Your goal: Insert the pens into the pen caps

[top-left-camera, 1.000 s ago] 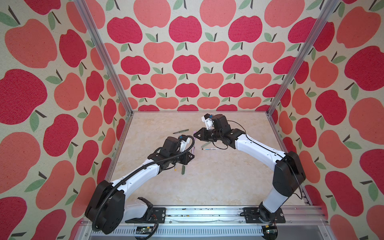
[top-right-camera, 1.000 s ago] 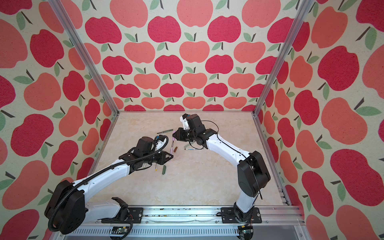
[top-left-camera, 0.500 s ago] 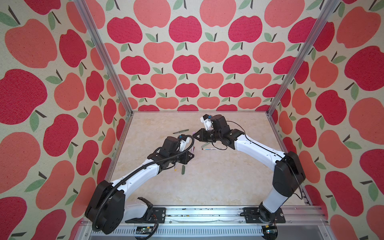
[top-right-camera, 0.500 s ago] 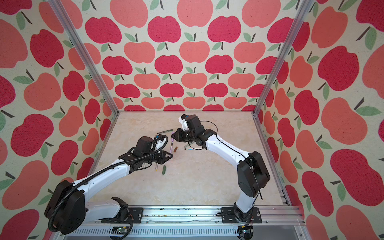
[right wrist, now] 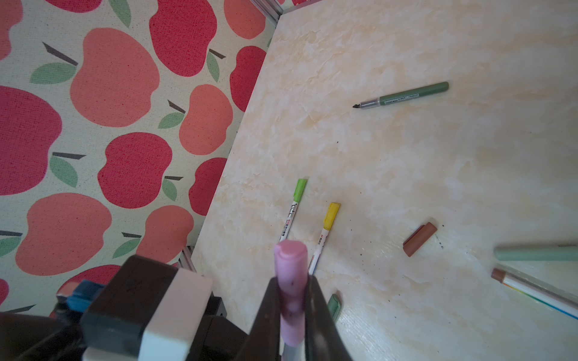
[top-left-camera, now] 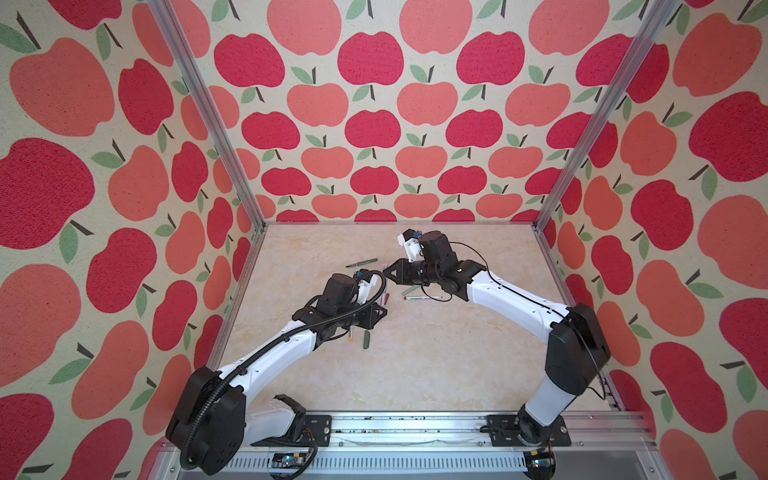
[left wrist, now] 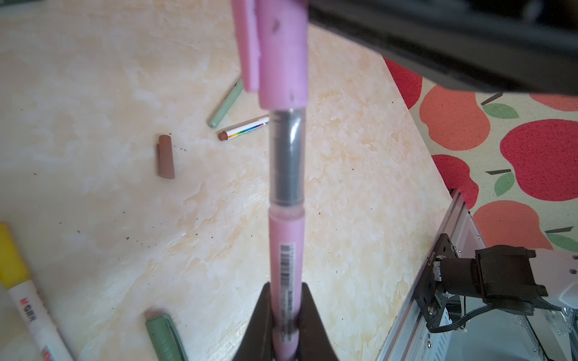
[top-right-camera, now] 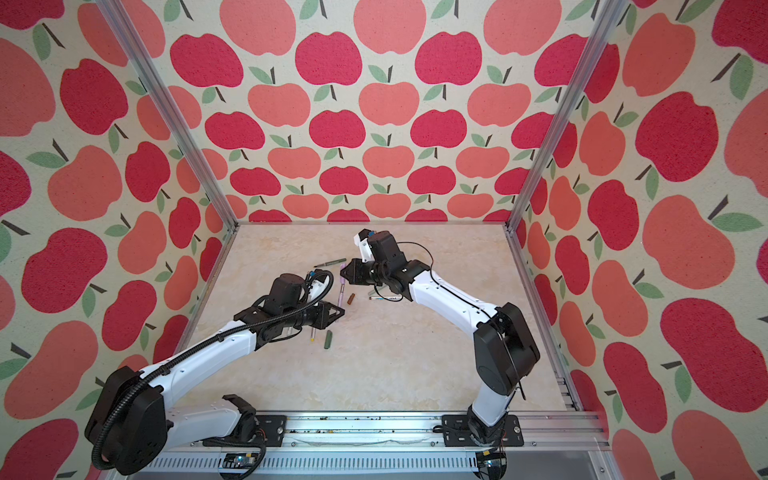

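Jaws around pink pen (left wrist: 286, 250), pink cap (right wrist: 291, 268)

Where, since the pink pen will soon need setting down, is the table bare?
Widest bare patch: the table between the dark green cap and the front rail. Also bare: the strip between the dark green pen and the back wall. Crowded: the middle, around the brown cap and white pen.
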Available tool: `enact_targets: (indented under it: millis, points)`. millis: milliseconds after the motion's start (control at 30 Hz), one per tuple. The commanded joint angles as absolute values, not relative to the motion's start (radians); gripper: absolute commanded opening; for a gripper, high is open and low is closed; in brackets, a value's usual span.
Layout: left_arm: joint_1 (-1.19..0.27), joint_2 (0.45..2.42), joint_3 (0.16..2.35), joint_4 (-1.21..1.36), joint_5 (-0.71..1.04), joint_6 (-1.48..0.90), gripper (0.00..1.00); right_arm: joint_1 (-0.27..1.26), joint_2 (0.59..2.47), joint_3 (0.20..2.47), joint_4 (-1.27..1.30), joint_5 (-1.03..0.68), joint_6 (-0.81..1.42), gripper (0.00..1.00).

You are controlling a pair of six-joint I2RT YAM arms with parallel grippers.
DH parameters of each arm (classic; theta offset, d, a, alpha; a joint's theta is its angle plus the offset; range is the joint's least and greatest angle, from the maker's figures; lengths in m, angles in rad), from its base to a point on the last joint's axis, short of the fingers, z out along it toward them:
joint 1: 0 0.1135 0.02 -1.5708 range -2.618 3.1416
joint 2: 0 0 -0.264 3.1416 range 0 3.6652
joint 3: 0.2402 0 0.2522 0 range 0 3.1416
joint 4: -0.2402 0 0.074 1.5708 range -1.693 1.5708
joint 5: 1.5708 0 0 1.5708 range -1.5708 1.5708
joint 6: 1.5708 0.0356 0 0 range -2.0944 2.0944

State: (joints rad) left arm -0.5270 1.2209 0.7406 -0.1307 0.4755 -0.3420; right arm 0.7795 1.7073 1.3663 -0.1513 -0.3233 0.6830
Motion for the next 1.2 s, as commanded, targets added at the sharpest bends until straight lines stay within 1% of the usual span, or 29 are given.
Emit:
enact_targets:
  millis: [0, 533, 900, 1167]
  points:
    - [-0.515, 1.174, 0.752, -0.067, 0.438, -0.345, 0.01, 0.81, 1.69, 1.335, -0.199, -0.343, 0.645, 0.04]
    - [-0.472, 1.104, 0.731, -0.013, 0.37, -0.347, 0.02, 0.83, 1.692, 1.335, -0.202, -0.359, 0.635, 0.04]
    - [-0.403, 1.109, 0.846, -0.025, 0.423, -0.259, 0.02, 0.852, 1.732, 1.299, -0.217, -0.395, 0.639, 0.04]
    - [-0.386, 1.129, 0.897, 0.04, 0.445, -0.242, 0.0, 0.867, 1.75, 1.273, -0.215, -0.414, 0.643, 0.04]
